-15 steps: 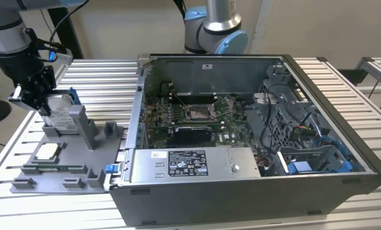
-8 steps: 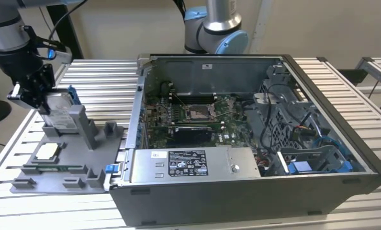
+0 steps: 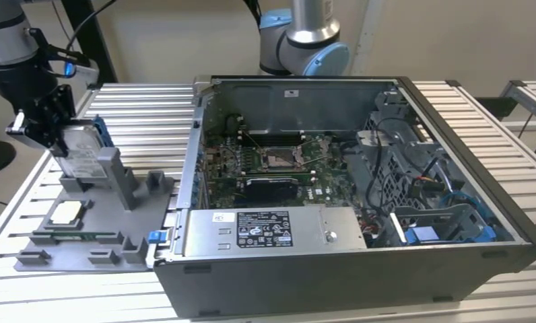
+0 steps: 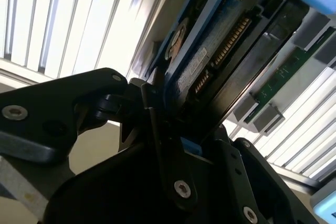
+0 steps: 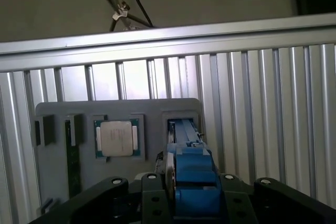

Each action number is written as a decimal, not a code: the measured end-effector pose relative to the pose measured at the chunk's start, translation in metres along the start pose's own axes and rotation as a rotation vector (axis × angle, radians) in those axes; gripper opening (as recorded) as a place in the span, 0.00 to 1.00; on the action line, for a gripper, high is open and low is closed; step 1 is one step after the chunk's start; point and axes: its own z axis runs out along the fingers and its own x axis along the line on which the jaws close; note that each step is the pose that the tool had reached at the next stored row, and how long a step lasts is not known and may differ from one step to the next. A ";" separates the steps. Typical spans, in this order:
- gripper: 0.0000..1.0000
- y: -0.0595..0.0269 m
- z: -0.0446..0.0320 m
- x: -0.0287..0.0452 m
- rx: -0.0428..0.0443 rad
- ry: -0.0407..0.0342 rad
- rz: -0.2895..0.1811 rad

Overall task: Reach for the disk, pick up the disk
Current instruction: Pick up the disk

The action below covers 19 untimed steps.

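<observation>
The disk is a silver-grey drive with a white label and a blue frame. It stands on edge in a slot at the back of the grey holder plate, on the exterior view's left. My gripper comes down on its upper end, with a black finger pressed against each flat side. In the second wrist view the disk runs between the fingers, connector pins showing. Its blue frame sits between the jaws of the gripper in the first wrist view. The disk's lower end is still in the slot.
The plate also holds a small white-topped chip and a green memory stick. An open computer case lies just to the exterior view's right of the plate. Another arm's base stands behind the case. Everything rests on a slatted metal table.
</observation>
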 end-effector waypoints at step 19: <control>0.00 0.0005 -0.0263 -0.0004 -0.0001 0.0000 0.000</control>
